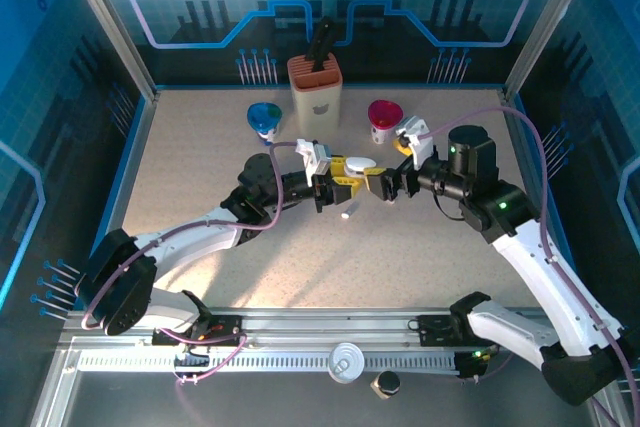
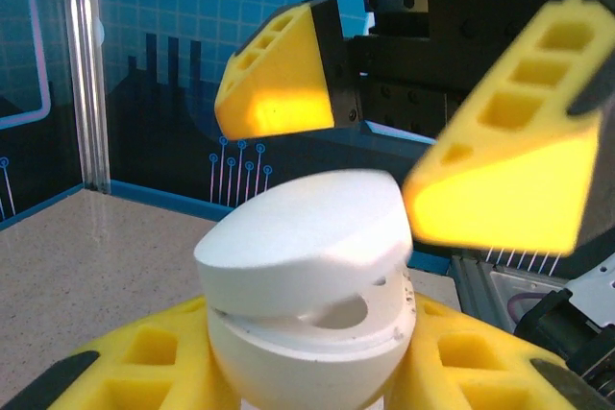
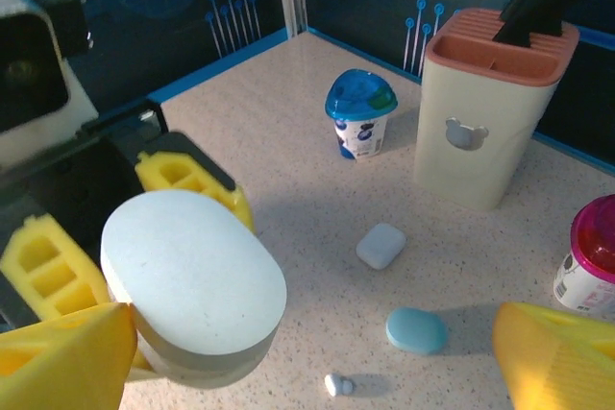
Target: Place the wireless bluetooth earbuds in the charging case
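The left end effector (image 1: 345, 175) was clamped on a white charging case (image 2: 307, 276), with one yellow finger (image 3: 192, 175) pressed on each side of its lower half. It held the case above the middle of the tabletop (image 1: 200, 157). In the left wrist view the lid of the case was a little ajar, and a narrow dark gap showed under its front edge.

The right end effector (image 2: 389, 127) was facing it from the other side with its jaws wide apart. It held nothing. One of its two yellow fingers stood near the lid, the other well away from it. I cannot tell whether the nearer finger touched the case.

One earbud (image 3: 336, 384), tiny and white, was lying on the tabletop, below the two end effectors and apart from both. In the top view it (image 1: 347, 215) was just in front of them, on the near side.

Farther back on the tabletop lay a small white case (image 3: 381, 245) and, near it, a blue oval case (image 3: 416, 330). Behind these were a blue-lidded cup (image 3: 360, 112), a knife block (image 3: 495, 108) and a pink-lidded cup (image 3: 591, 256), all upright.
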Controlling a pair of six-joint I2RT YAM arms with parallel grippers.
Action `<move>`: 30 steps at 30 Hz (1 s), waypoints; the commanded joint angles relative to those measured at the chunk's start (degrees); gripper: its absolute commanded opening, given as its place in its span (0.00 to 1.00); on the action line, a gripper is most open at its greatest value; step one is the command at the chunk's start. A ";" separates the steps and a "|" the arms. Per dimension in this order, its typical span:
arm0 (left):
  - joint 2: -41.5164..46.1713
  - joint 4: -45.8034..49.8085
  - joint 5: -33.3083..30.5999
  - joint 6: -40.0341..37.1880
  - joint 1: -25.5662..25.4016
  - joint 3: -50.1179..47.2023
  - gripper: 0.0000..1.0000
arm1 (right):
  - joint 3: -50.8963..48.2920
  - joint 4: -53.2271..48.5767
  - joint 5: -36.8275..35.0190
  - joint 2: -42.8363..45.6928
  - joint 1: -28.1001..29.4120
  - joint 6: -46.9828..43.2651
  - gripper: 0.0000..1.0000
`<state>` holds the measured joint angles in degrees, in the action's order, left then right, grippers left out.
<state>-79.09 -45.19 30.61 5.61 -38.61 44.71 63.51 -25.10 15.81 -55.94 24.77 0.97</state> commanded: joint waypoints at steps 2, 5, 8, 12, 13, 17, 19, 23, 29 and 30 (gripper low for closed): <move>2.14 -2.16 2.44 -1.28 -0.29 -1.12 0.28 | -0.09 3.27 -2.85 -1.07 -1.92 5.42 0.94; 2.35 -2.18 2.53 -1.50 -0.32 -1.43 0.28 | 0.55 3.03 -3.03 -2.01 -2.37 6.53 0.93; 2.45 -2.27 2.45 -1.52 -0.30 -1.60 0.28 | 1.35 2.87 -2.30 -2.68 -2.63 6.82 0.93; 2.43 -2.61 1.90 -1.33 -0.33 -1.83 0.29 | 1.91 2.49 0.61 -2.28 -2.73 5.80 0.93; 2.52 -2.71 1.46 -1.15 -0.24 -2.03 0.29 | 1.65 2.80 2.37 -1.68 -2.69 5.12 0.94; 2.49 -4.44 -0.21 -0.48 -0.23 -3.12 0.29 | -0.45 4.84 7.94 2.07 -3.10 3.77 0.95; 2.61 -4.47 -0.78 -0.61 -0.15 -3.48 0.29 | -1.82 6.16 8.99 3.98 -3.72 4.38 0.96; 2.88 -5.35 -1.35 -0.57 0.26 -4.16 0.29 | -6.01 10.17 10.28 7.25 -7.59 10.39 0.96; 3.89 -6.33 -1.55 0.27 1.04 -5.38 0.29 | -11.39 10.05 9.70 5.47 -18.29 28.07 0.92; 4.01 -6.37 -1.64 0.31 1.00 -5.50 0.29 | -11.71 8.61 10.35 4.11 -19.72 29.91 0.90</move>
<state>-77.06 -48.56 29.71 5.67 -38.04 40.23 53.56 -15.29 24.75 -49.32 8.32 20.56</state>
